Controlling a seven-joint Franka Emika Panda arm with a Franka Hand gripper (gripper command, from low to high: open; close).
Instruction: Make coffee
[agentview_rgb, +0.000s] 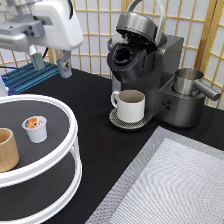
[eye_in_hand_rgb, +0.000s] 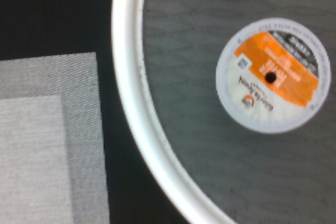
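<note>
The coffee pod (agentview_rgb: 35, 128), a small white cup with an orange foil top, stands upright on the upper tier of a white round stand (agentview_rgb: 67, 122). The wrist view looks straight down on the pod's foil lid (eye_in_hand_rgb: 272, 75) near the stand's white rim (eye_in_hand_rgb: 142, 110). My gripper (agentview_rgb: 50, 64) hangs open at the exterior view's upper left, well above the stand and apart from the pod, holding nothing. The coffee machine (agentview_rgb: 145, 70) stands at the back with its lid raised and a white mug (agentview_rgb: 130, 105) on its drip tray.
A tan wooden cup (agentview_rgb: 7, 149) sits on the stand at the exterior view's left of the pod. A metal pitcher (agentview_rgb: 190, 82) rests beside the machine. A grey woven mat (agentview_rgb: 175, 185) covers the lower right. A blue rack (agentview_rgb: 30, 77) lies behind the gripper.
</note>
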